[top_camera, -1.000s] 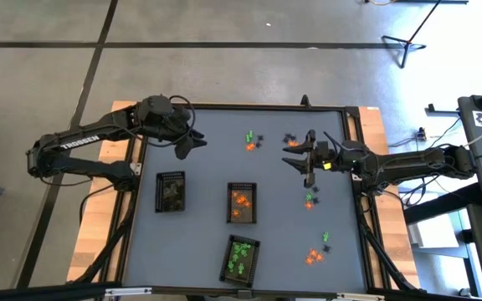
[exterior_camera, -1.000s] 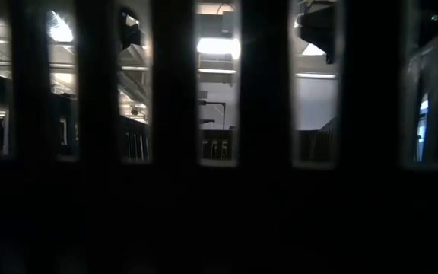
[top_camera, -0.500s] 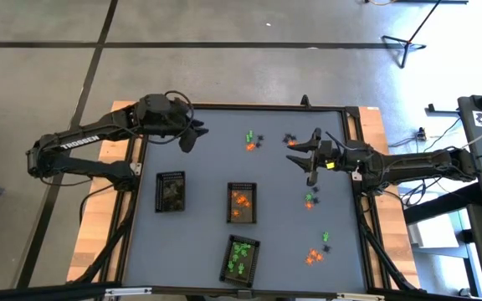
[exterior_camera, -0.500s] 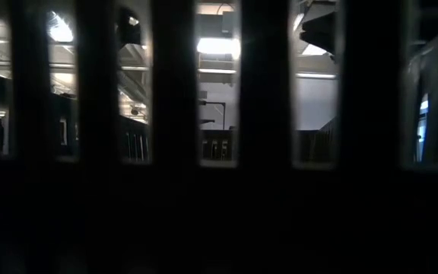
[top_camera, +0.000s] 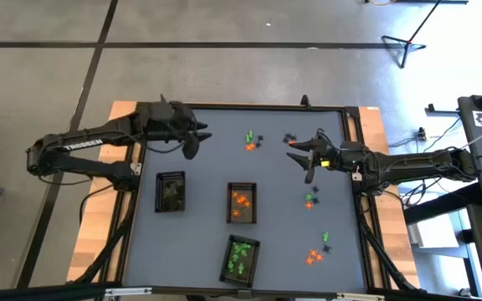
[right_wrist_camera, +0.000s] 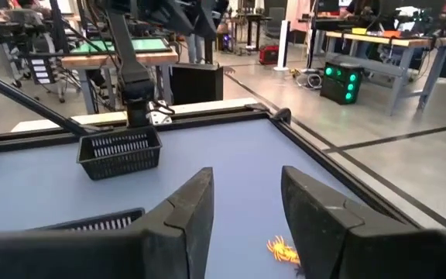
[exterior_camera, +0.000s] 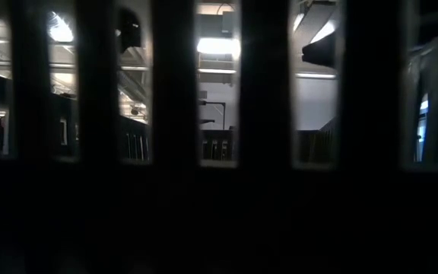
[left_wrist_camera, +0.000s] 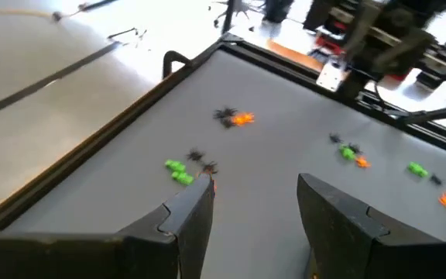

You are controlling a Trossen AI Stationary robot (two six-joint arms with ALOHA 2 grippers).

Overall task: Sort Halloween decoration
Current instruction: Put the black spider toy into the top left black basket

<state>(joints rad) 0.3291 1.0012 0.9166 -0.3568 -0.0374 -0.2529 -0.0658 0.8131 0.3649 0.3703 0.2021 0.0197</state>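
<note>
Sorting stage: partly done; three trays sit at about 9 o'clock, the centre and 6 o'clock on the table (top_camera: 199, 167), loose trinkets remain toward 12 to 4 o'clock
Left gripper (top_camera: 192, 142): hovering near 10 o'clock, fingers parted with nothing between them; the left wrist view shows bare table in the gap
Right gripper (top_camera: 306, 156): hovering near 2 o'clock, fingers parted and empty in the right wrist view, an orange trinket (right_wrist_camera: 283, 251) lying just ahead of them
Halloween decoration: one mixed cluster (top_camera: 252, 140) at 12 o'clock, a second (top_camera: 290, 140) just beside the right gripper, a third (top_camera: 310, 199) at 3 o'clock, a fourth (top_camera: 316, 249) at 4 o'clock
Trays: black-piece tray (top_camera: 171, 191), orange tray (top_camera: 241, 203), green tray (top_camera: 240, 257), each already holding pieces
Low view: blocked by dark bars, tells nothing of the table
Risk, mixed grab: colours lie touching within each cluster, so a closing grip would likely take two colours at once
Risk, slip: pieces are far smaller than the fingers and could be flicked away or dropped short of a tray
Risk, collision: both arms point toward the 12 o'clock cluster and could meet there
</note>
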